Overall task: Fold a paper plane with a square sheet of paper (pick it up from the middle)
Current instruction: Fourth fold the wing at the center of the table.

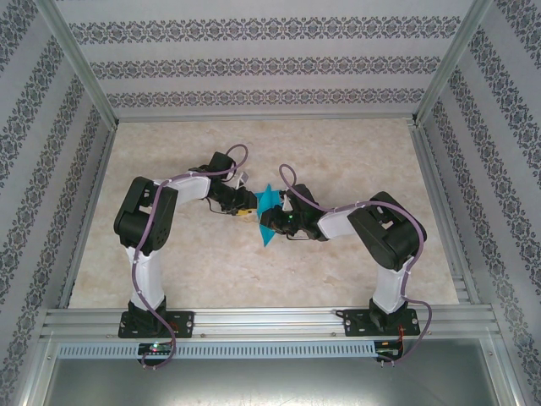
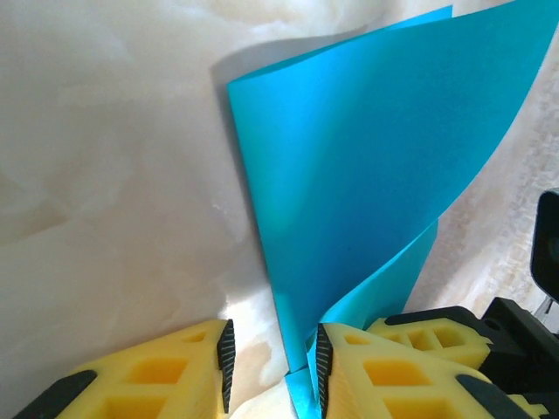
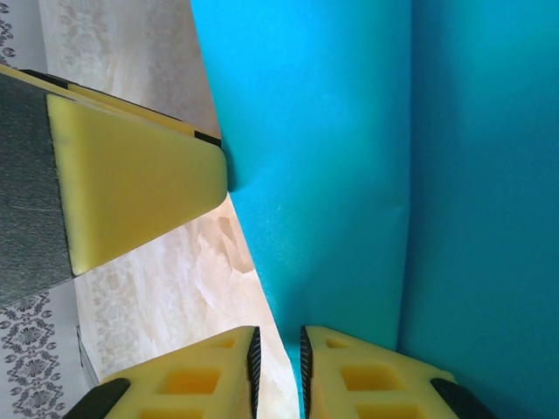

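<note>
Marbled desk (image 1: 169,271), centre — we find the paper (image 1: 269,211) standing half-folded; left gripper (image 2: 275,349) spread beside it, right gripper (image 3: 279,345) nearly closed, its grip we cannot tell.

Leaning in with the left arm (image 1: 145,222) and the right arm (image 1: 387,230), elbows cocked outward, wrists angled toward each other. Almost nose to nose with the left gripper (image 1: 243,201) and the right gripper (image 1: 272,222). Spread clearly apart at the left jaws; pinched down to a thin slit at the right, clamped or not, hard to call.
</note>
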`<state>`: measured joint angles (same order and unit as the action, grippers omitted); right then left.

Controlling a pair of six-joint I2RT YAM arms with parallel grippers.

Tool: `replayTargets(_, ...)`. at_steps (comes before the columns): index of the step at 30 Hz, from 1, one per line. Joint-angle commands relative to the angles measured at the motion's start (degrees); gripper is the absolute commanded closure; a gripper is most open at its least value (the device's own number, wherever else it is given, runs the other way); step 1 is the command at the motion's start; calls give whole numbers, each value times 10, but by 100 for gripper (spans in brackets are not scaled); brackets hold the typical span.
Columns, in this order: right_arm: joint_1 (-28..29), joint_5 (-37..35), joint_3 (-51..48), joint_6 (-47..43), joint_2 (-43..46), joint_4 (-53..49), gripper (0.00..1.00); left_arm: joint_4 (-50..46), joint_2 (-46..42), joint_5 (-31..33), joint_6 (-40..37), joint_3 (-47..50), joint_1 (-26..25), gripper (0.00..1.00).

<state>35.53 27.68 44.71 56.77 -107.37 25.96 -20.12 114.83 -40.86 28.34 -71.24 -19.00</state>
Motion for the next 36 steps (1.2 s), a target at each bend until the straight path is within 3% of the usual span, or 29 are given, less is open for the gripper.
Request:
replayTargets(1,9,-14,-18,-12,-5,-54,78,20,-9,-26,7,-2,0,66)
replayTargets(6,8,-13,-19,-13,-5,-56,78,38,-6,-39,20,-3,-2,69)
replayTargets(11,9,-12,-19,-12,-5,-54,78,30,-1,-44,14,-11,-3,83)
replayTargets(22,9,-12,-18,-16,4,-62,78,-1,18,-31,-11,-32,-4,96)
replayTargets(28,9,-15,-22,-18,9,-66,78,-45,33,13,-46,-54,-4,100)
replayTargets(36,9,-10,-18,-20,11,-65,78,-54,54,14,-57,-71,-3,100)
